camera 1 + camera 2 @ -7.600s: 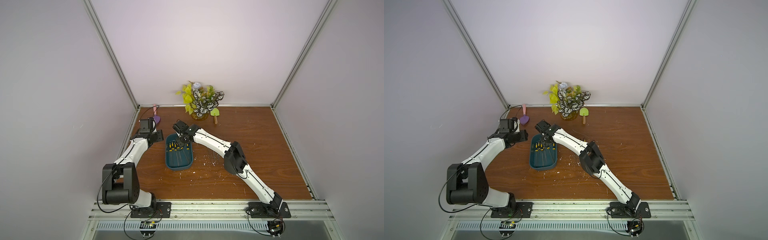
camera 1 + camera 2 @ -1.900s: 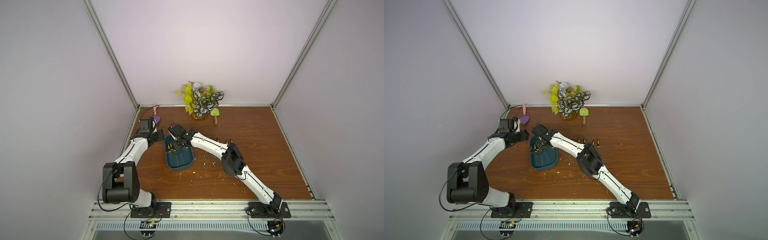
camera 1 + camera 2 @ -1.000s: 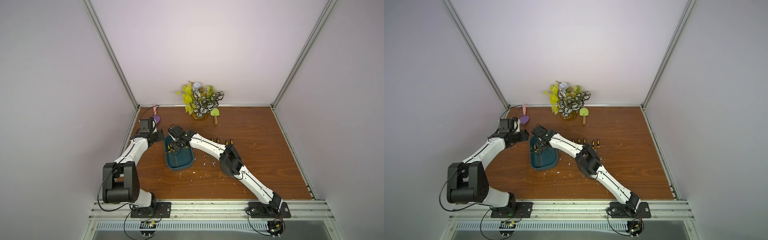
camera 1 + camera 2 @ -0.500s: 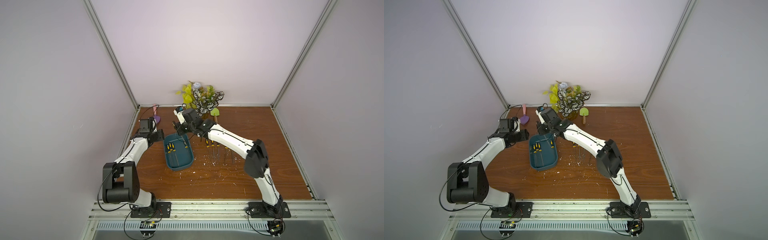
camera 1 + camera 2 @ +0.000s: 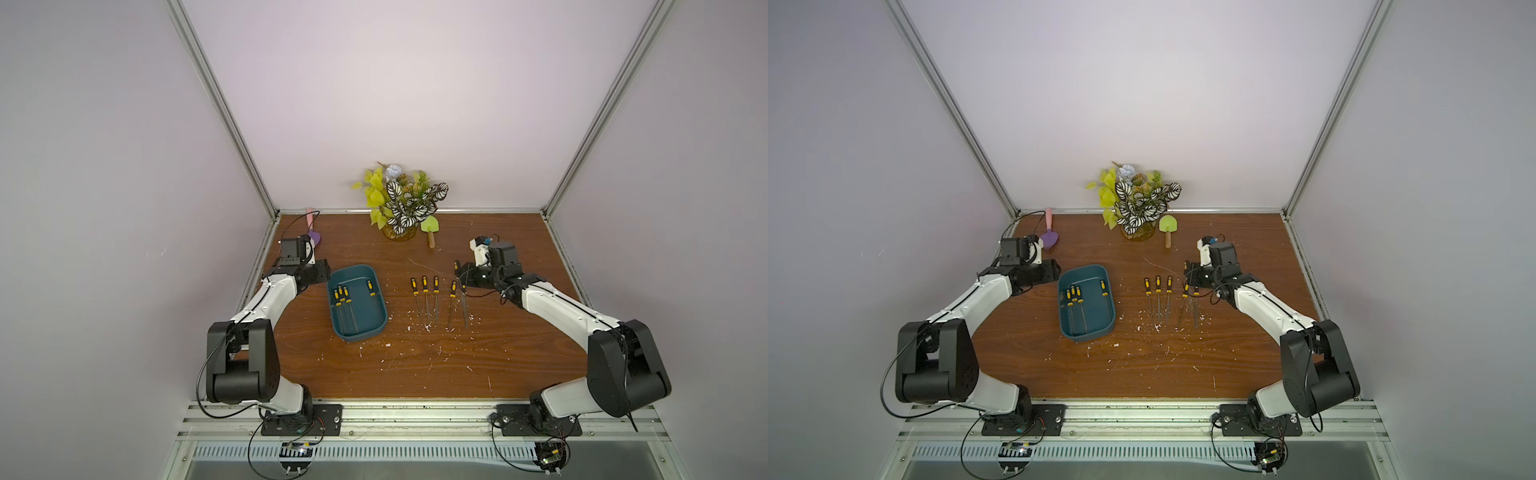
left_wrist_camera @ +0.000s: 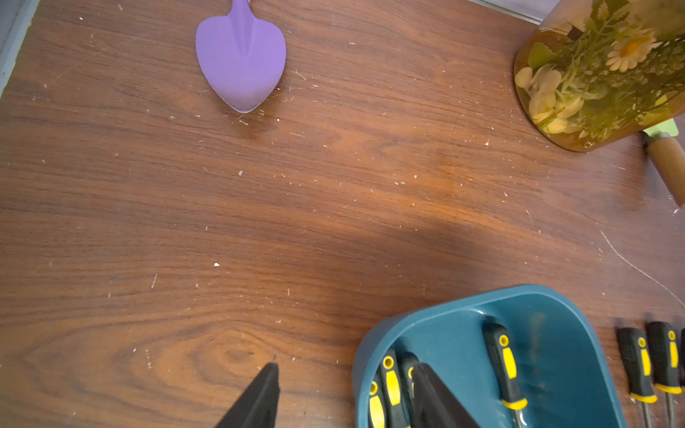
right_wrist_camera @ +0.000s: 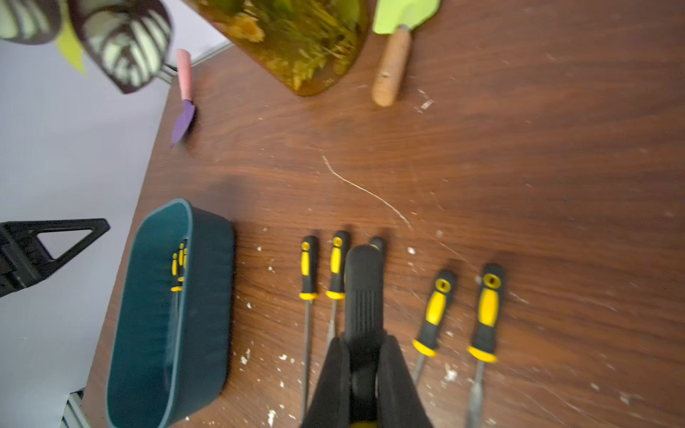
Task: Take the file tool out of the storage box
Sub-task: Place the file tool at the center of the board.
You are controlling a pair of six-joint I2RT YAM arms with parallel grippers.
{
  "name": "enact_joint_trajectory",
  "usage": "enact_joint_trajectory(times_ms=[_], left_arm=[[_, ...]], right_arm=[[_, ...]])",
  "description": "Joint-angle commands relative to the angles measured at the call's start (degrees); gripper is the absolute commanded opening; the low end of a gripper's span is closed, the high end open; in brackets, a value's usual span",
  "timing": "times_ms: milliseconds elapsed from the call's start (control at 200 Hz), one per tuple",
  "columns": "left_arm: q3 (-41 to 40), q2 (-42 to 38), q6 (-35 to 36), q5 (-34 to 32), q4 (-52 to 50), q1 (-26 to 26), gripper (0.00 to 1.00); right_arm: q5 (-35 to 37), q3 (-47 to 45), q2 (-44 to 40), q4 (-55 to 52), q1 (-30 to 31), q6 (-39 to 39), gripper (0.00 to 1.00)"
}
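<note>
The file tool is out of the storage box. The right gripper clamps it by its black handle, near the right end of a row of five files lying on the table, well right of the box. Four more files lie inside the box. The left gripper hangs spread and empty at the box's far left corner. I judge the job over halfway: set this one down, then fetch the other four.
</note>
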Motion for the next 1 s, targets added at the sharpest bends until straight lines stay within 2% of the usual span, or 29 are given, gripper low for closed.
enact_joint_trajectory(times_ms=[0, 110, 295, 656, 796, 996], left_arm=[[0.26, 0.62, 0.16, 0.79, 0.30, 0.82, 0.60], [0.25, 0.53, 0.30, 0.45, 0.29, 0.82, 0.60], [0.33, 0.83, 0.29, 0.62, 0.20, 0.82, 0.60], [0.35, 0.68, 0.69, -0.81, -0.33, 0.82, 0.60], [0.44, 0.84, 0.74, -0.61, -0.42, 0.82, 0.60], [0.41, 0.83, 0.71, -0.53, -0.42, 0.79, 0.60]], right_arm=[[-10.06, -1.56, -1.74, -0.47, -4.47, -4.56, 0.00], [-12.40, -3.64, 0.34, -0.63, -8.40, -6.07, 0.00], [-10.40, -4.67, 4.65, 1.82, -11.48, -8.32, 0.00], [-8.00, -1.70, 12.96, 4.67, -11.94, -9.94, 0.00], [-5.07, -1.40, 14.51, 4.51, -11.97, -10.28, 0.21], [0.25, -0.36, 13.25, 1.63, -11.96, -11.46, 0.31]])
